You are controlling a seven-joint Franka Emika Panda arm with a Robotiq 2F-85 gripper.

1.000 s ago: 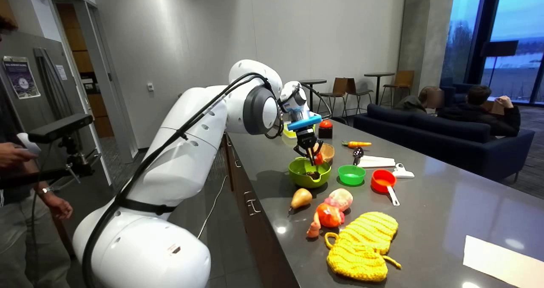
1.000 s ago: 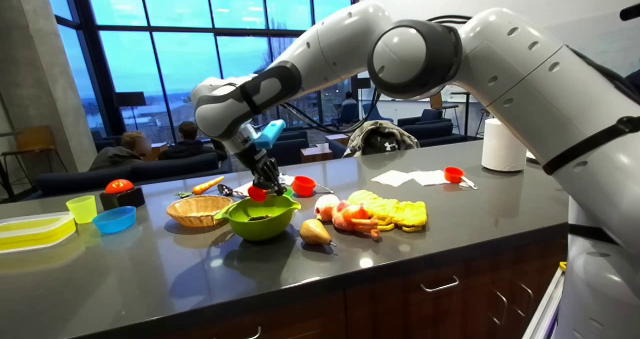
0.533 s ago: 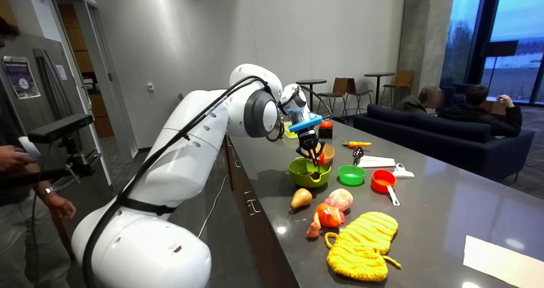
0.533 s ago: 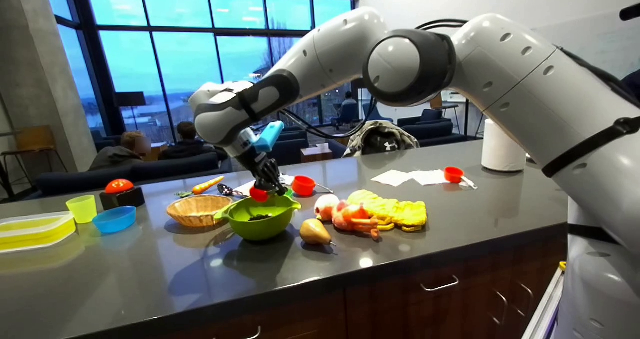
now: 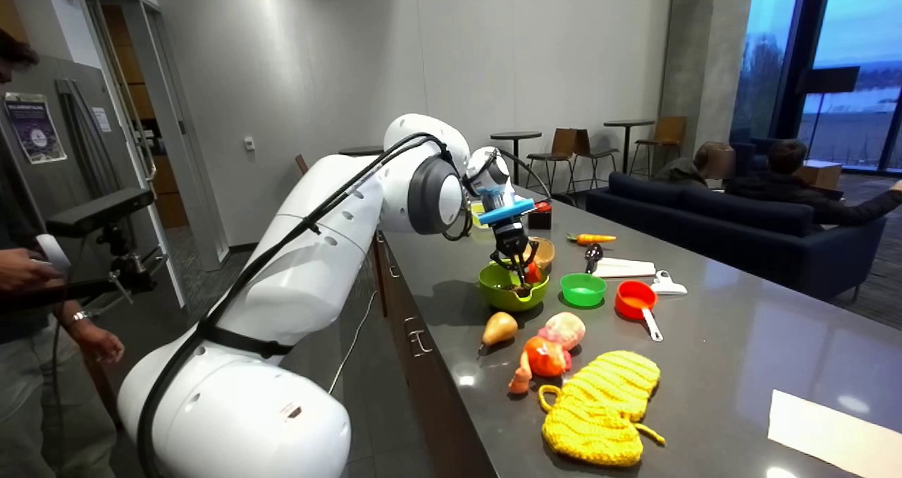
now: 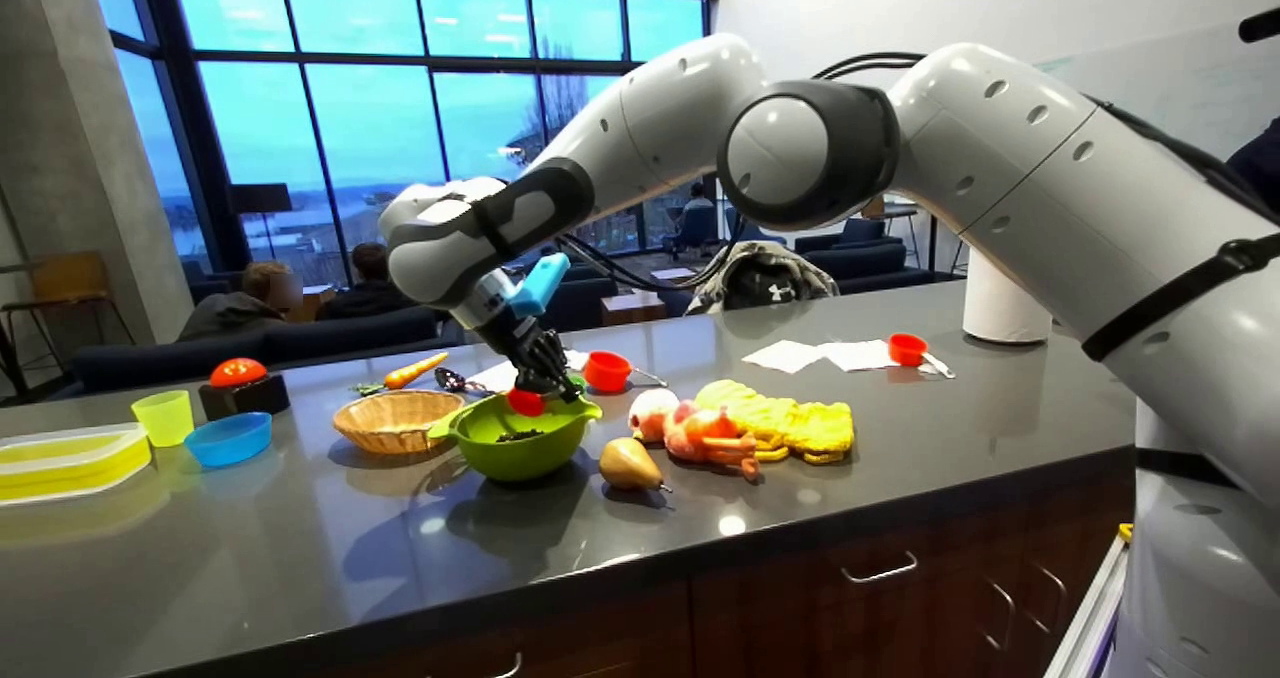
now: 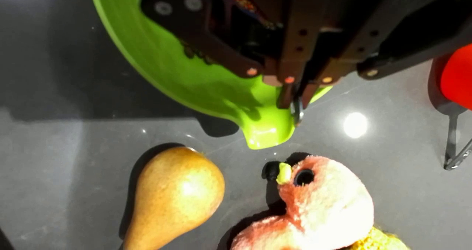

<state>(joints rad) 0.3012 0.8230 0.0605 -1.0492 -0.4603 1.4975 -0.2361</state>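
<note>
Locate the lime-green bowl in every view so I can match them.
In an exterior view: the lime-green bowl sits just below and right of centre.
In an exterior view: the bowl sits left of and below centre.
In the wrist view: the bowl spans upper left to upper middle, partly behind the gripper.
Shared landmark: the pear, beside it in all three.

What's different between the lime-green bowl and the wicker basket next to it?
The lime-green bowl is smooth; the wicker basket is woven and tan. The bowl looks deeper, the basket shallower. The bowl's rim juts into a spout, while the basket's visible rim shows none. Both stand upright on the gray countertop.
</note>
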